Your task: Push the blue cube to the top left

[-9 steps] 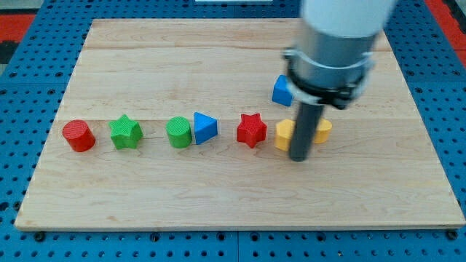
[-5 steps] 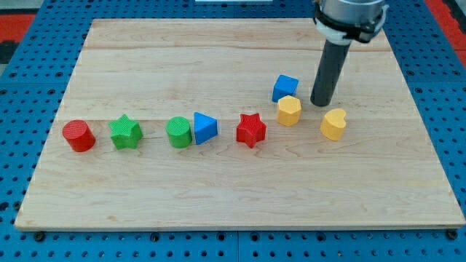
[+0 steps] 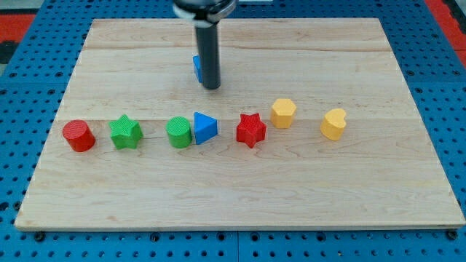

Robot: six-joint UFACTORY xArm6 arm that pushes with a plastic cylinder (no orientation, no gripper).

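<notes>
Blue plastic cube (image 3: 196, 68) peeks out left of my tip (image 3: 210, 86), no jaws here, so I'd steer leftward-up gently across the wooden counter (image 3: 109, 58).

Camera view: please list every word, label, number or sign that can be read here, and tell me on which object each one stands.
None: no readable text, number or sign shows anywhere in this view.
The wooden board is plain wood grain.
The blue cube, mostly hidden behind the rod, shows no marking, and my tip at its right side is plain dark.
The other coloured blocks carry only ridged surfaces, no print.
</notes>
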